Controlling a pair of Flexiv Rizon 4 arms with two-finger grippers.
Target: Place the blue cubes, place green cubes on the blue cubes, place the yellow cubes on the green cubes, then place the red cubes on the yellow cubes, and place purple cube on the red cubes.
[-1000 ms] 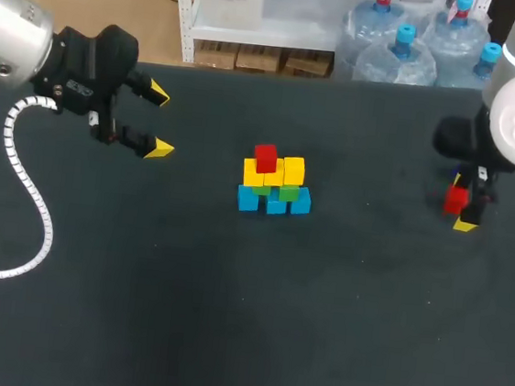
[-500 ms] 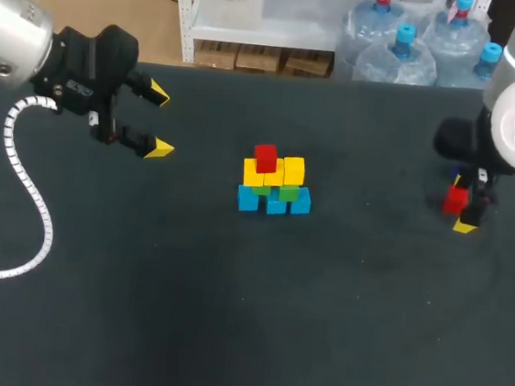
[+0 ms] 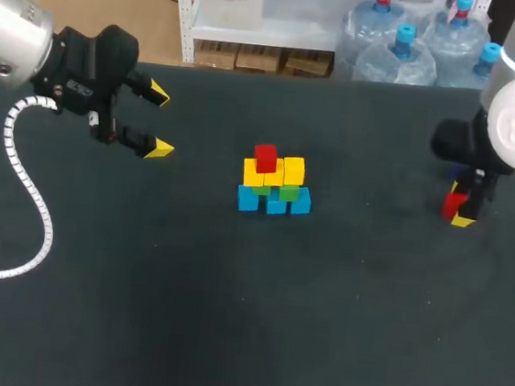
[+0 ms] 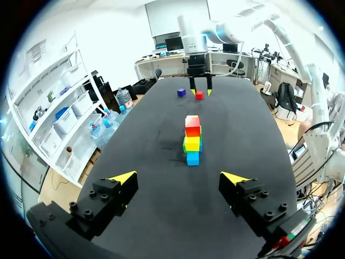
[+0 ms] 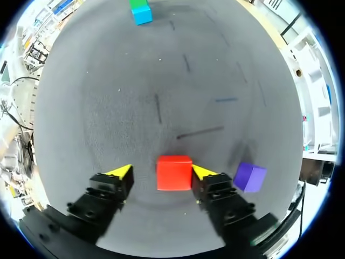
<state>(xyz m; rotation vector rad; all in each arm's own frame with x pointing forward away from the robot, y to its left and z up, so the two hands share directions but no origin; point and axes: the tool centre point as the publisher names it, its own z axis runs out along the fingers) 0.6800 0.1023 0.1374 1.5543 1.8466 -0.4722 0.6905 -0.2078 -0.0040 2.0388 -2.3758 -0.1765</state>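
Looking down from the head camera, you've got the pile of small cubes (image 3: pixel 275 184) sitting about dead centre of the black table (image 3: pixel 226 319); the bottom row is blue cubes (image 3: pixel 276 204), with green cubes (image 3: pixel 286 193) peeking out above them, a row of yellow cubes (image 3: pixel 274 172) over those, and one stacked red cube (image 3: pixel 265 158) on top, toward the pile's 10 o'clock corner.

Your left gripper (image 3: pixel 160 123) hangs off at roughly 10 o'clock from the pile, well apart from it; its yellow-tipped fingers are spread wide with nothing between them, and in its wrist view the pile stands straight ahead of it.

Your right gripper (image 5: pixel 161 172) is way out at the pile's 3 o'clock, near the table's right edge, low over the cloth; a loose red cube (image 5: pixel 174 172) sits on the table between its fingers. One fingertip (image 5: pixel 200 172) looks to be right up against the cube, but the other one shows a clear strip of table between itself and the cube, so it isn't pinching yet; call it spread around the cube.

The small purple cube (image 5: pixel 249 177) lies on the table just outside that touching finger, near the loose red cube but not touching it; in the head view the right arm mostly hides it.
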